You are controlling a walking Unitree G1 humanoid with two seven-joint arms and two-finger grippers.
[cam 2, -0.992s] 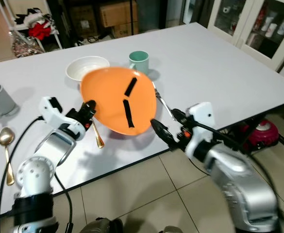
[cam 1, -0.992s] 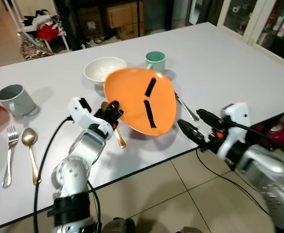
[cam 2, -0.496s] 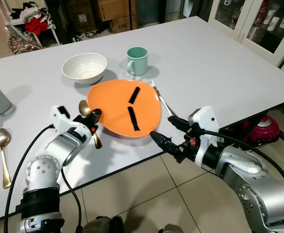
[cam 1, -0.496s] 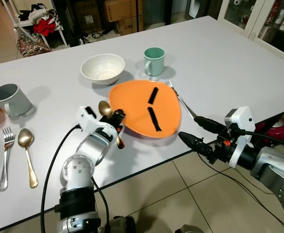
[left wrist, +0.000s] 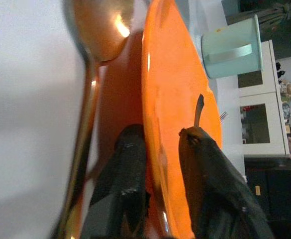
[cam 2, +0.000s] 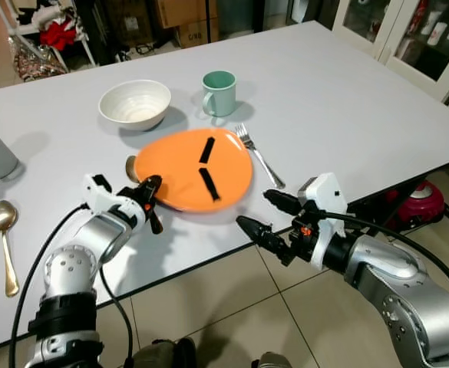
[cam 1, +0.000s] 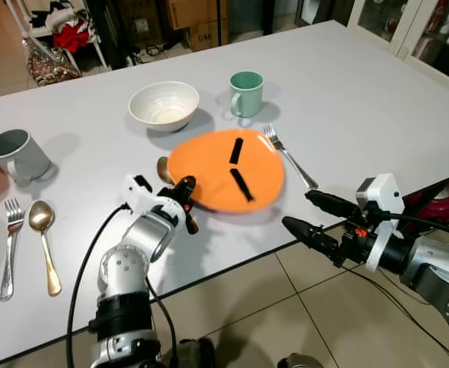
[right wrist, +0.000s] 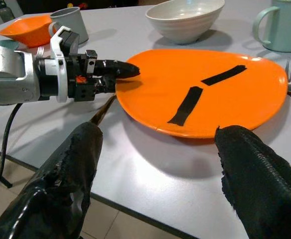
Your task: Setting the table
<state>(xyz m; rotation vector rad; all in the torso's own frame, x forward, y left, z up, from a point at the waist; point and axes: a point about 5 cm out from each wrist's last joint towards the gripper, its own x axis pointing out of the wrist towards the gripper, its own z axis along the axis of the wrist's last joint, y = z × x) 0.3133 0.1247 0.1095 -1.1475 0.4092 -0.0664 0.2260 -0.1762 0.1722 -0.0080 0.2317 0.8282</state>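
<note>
The left gripper [cam 1: 184, 201], jaws clamped on the near-left rim of the orange plate [cam 1: 228, 172], sets it on the desk [cam 1: 362, 100] between spoon [cam 1: 163, 168] and fork [cam 1: 288, 156], while the right gripper [cam 1: 312, 218] waits near, jaws apart.

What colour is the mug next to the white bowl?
The mug is pale mint green, clearest in the left eye view.

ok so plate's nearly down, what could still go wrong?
1. The left gripper pinches the plate rim right over the gold spoon; the plate may settle on it and rock.
2. The fork lies close beside the plate; a slide could knock it.
3. The right gripper hangs open off the table edge, no support there.
</note>
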